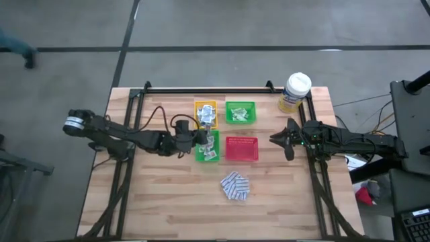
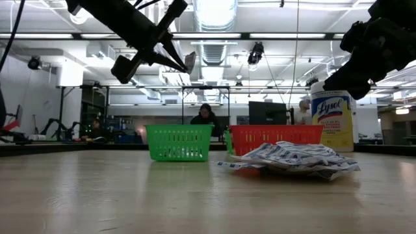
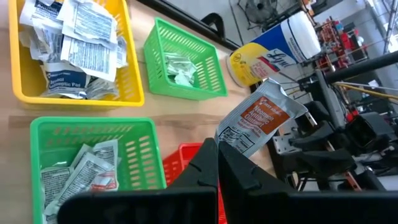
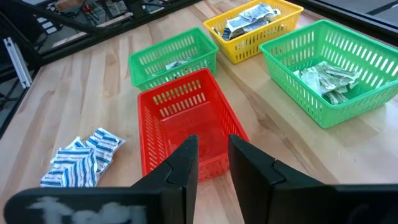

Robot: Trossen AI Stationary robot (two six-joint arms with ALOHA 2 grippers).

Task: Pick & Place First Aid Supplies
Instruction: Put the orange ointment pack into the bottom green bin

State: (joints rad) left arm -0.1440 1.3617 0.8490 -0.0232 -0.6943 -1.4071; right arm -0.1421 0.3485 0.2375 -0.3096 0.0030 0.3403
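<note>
Left wrist view showed the left gripper (image 3: 217, 163) with its jaws clamped on one corner of a white-grey sachet (image 3: 261, 121), holding it up in the air. It held only a small bit, so the sachet could slip out and fall on the counter (image 1: 168, 202), or drop into the wrong tray.

From above, that gripper hung over the green tray (image 1: 207, 148) at about nine o'clock from the empty red tray (image 1: 241, 148). The yellow tray (image 1: 205, 112) sat at twelve o'clock from the green one. A pile of blue-and-white pads (image 1: 236, 186) lay at six o'clock from the red tray.

The right wrist view showed the right gripper (image 4: 213, 163) with jaws a little apart, holding nothing.
</note>
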